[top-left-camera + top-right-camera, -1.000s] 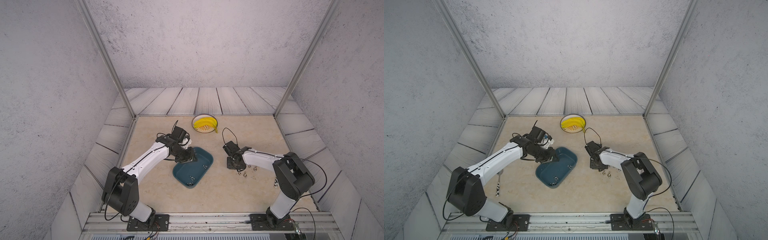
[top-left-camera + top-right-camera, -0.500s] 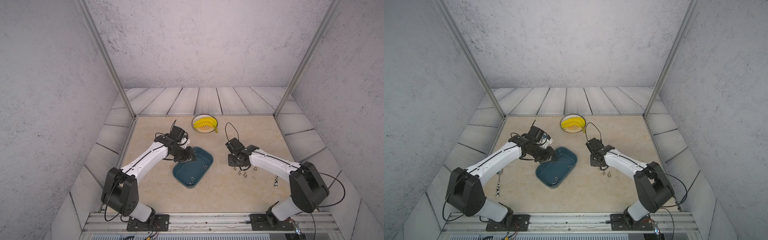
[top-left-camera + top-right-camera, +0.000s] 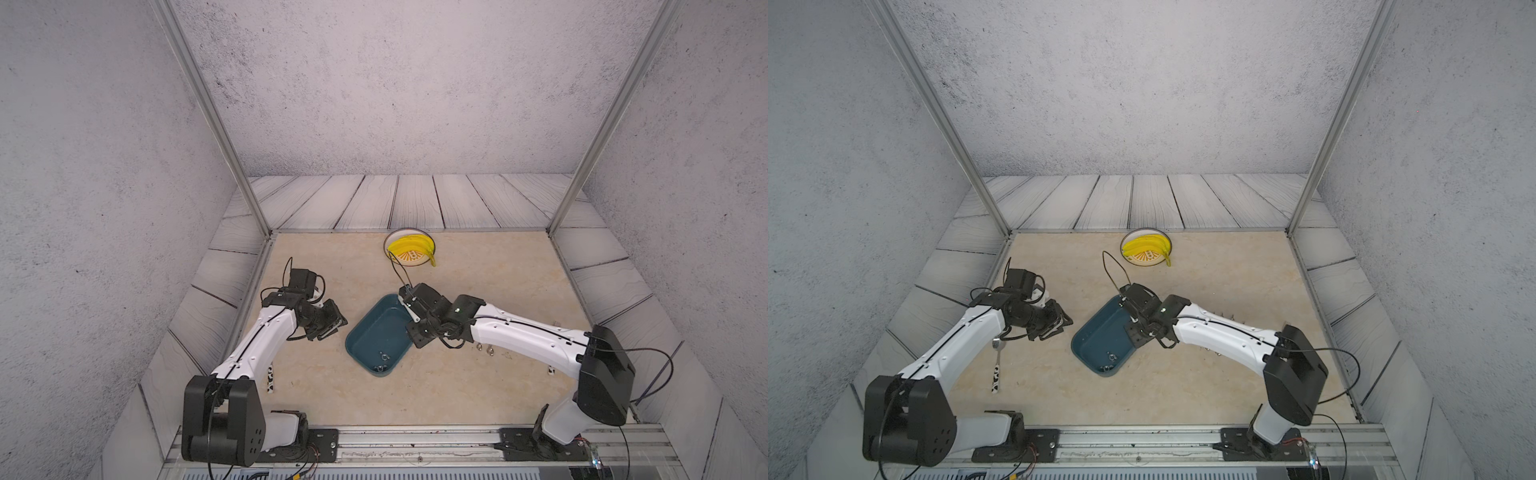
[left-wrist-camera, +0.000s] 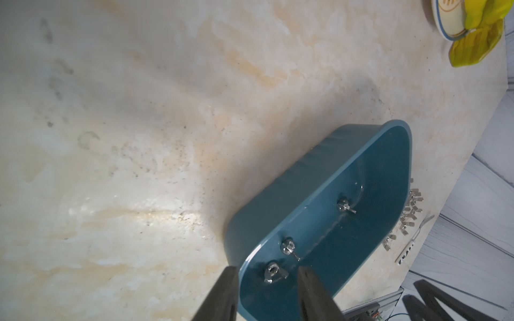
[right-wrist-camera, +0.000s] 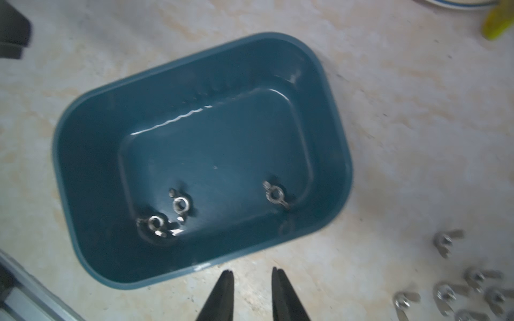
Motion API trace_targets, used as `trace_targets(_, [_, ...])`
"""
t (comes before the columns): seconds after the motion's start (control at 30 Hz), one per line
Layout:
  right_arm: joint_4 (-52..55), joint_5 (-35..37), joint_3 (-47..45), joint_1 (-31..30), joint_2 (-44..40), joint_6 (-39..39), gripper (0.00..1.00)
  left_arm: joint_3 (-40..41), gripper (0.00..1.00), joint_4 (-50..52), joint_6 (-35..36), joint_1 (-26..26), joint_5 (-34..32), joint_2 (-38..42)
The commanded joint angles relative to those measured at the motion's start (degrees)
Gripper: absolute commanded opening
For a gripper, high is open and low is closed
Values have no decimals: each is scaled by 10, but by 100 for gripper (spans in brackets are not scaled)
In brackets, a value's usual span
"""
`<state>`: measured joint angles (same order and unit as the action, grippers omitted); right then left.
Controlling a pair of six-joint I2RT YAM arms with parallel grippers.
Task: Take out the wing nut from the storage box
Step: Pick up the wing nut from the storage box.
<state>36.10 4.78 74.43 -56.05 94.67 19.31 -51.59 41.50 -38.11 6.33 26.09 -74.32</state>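
Observation:
The storage box [image 3: 371, 332] [image 3: 1096, 334] is a dark teal tray in the middle of the table. Three silver wing nuts lie in it, one [image 5: 274, 194] alone and two [image 5: 180, 205] [image 5: 154, 222] close together near its front end [image 3: 384, 355]. My right gripper [image 3: 417, 334] [image 5: 252, 271] is open and empty at the box's right rim, above bare table beside it. Left of the box and apart from it, my left gripper [image 3: 337, 322] [image 4: 267, 269] is open and empty. Its view looks past the fingers at a wing nut [image 4: 274, 273] in the box.
Several loose wing nuts [image 3: 485, 348] [image 5: 472, 278] lie on the table right of the box, under my right forearm. A round plate with bananas [image 3: 409, 249] stands at the back. A spotted-handled spoon [image 3: 996, 370] lies at the left, another utensil [image 3: 552, 370] at the right.
My right gripper has moved left from the loose nuts on the table to the box's right rim, and its jaws have widened. My left gripper has drawn back left, off the box.

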Motion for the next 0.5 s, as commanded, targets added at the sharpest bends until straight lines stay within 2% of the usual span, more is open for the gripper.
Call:
trace_targets(0.0, [-1, -41, 46, -13, 50, -24, 32, 14, 42, -5, -28, -8, -7, 13])
trace_targets(0.23, [-1, -89, 120, -32, 154, -43, 35, 25, 40, -3, -31, -11, 7, 9])
trace_targets(0.47, [-14, -119, 137, -36, 204, -18, 36, 14, 40, 27, -9, -23, 9, 19])
